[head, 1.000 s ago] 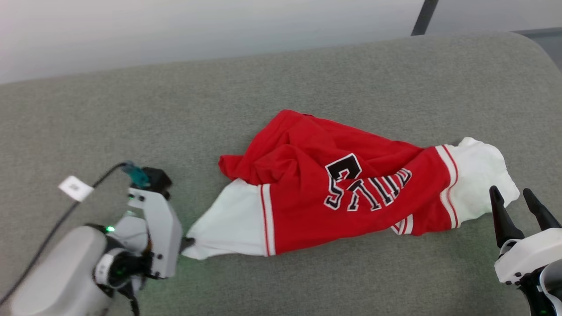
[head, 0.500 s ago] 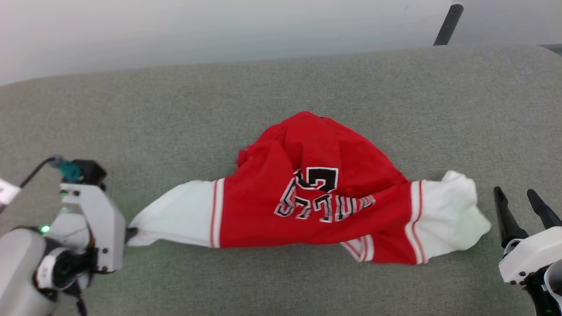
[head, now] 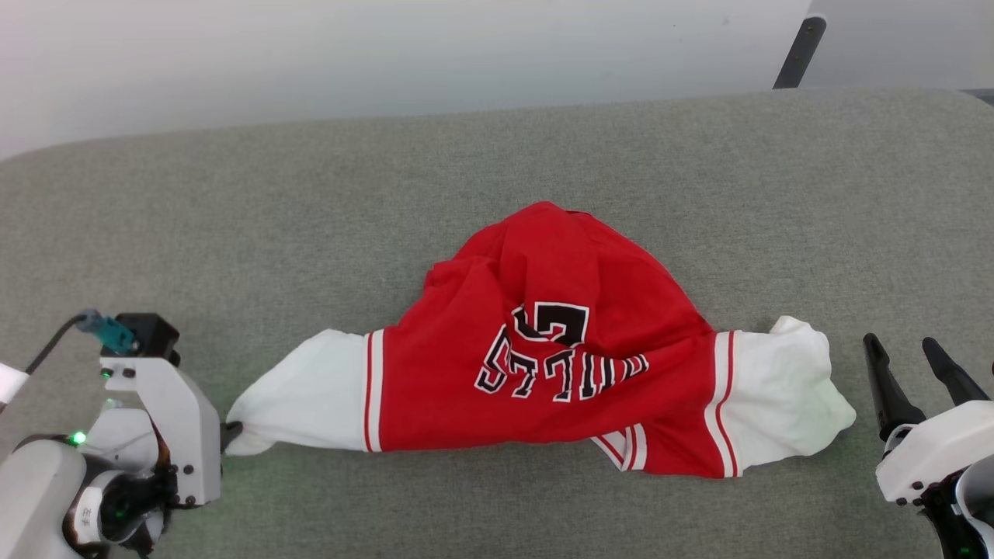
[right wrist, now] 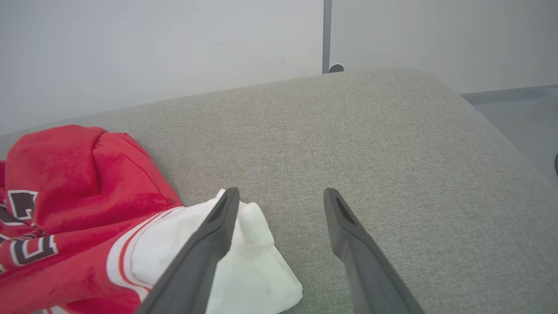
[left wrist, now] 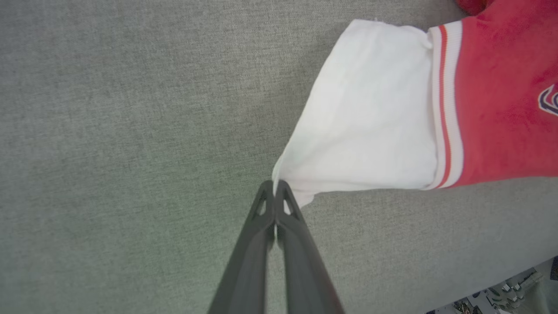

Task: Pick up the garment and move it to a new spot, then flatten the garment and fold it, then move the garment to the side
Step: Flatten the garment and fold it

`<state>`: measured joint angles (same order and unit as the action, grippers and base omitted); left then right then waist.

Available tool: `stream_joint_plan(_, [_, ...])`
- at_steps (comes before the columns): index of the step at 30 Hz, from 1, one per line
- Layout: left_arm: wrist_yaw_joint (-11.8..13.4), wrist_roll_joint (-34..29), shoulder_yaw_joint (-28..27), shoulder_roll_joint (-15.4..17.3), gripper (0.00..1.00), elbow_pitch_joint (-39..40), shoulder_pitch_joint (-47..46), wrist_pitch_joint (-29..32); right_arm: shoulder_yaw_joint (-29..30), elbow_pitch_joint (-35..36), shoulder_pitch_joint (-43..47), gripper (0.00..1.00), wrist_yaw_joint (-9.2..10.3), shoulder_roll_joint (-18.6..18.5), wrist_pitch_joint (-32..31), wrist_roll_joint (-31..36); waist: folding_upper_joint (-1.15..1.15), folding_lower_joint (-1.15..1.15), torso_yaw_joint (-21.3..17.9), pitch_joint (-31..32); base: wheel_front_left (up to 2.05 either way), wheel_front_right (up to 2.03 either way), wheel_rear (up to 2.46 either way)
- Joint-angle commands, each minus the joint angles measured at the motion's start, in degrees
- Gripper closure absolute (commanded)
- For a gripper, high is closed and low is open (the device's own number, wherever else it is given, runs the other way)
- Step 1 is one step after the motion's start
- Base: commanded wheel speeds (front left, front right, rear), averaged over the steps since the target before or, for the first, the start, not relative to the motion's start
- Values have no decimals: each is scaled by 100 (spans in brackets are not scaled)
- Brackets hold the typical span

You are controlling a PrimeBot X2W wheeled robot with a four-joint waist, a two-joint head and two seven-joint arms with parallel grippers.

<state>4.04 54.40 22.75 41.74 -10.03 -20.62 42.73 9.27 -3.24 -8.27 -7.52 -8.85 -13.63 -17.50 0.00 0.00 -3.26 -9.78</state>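
Observation:
The garment (head: 543, 365), a red jersey tee with white sleeves and black block lettering, lies crumpled across the grey padded table (head: 466, 171). My left gripper (head: 230, 432) is shut on the tip of the garment's left white sleeve (left wrist: 366, 126), with the cloth pinched between the fingertips at the left gripper (left wrist: 274, 185) in its wrist view. My right gripper (head: 901, 349) stands open just right of the other white sleeve (head: 784, 396), holding nothing. In the right wrist view the right gripper (right wrist: 281, 196) has that sleeve (right wrist: 248, 266) beside its left finger.
The table's rounded far right corner (right wrist: 427, 83) drops to a grey floor (right wrist: 514, 117). A dark post (head: 796, 54) stands behind the table against a pale wall. Bare grey padding surrounds the garment on all sides.
My left gripper has dragged the sleeve leftward, stretching the garment out sideways. The head view has also shifted. The right gripper stays open beside the right sleeve.

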Motion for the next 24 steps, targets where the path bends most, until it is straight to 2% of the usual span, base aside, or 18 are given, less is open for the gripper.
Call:
stream_joint_plan(1, [-1, -27, -3, -25, 0, 5, 56, -39, -9, -5, -28, 0, 6, -30, -16, -28, 0, 0, 10, 34, 0, 0, 0])
stream_joint_plan(9, [24, -30, 6, 4, 0, 202, 3, -29, 1, 56, 89, 0, 6, -59, -72, -34, 0, 0, 46, 164, 0, 0, 0])
stream_joint_plan(12, [-36, -49, 53, 28, 0, 224, 19, 1, -13, 110, 128, 0, 6, -62, -80, -37, 0, 0, 5, 186, 0, 0, 0])
stream_joint_plan(24, [-261, -355, 271, 87, 0, -462, 7, -249, 88, 477, 410, 0, 6, 56, -156, -89, 0, 0, -306, 35, 0, 0, 0])
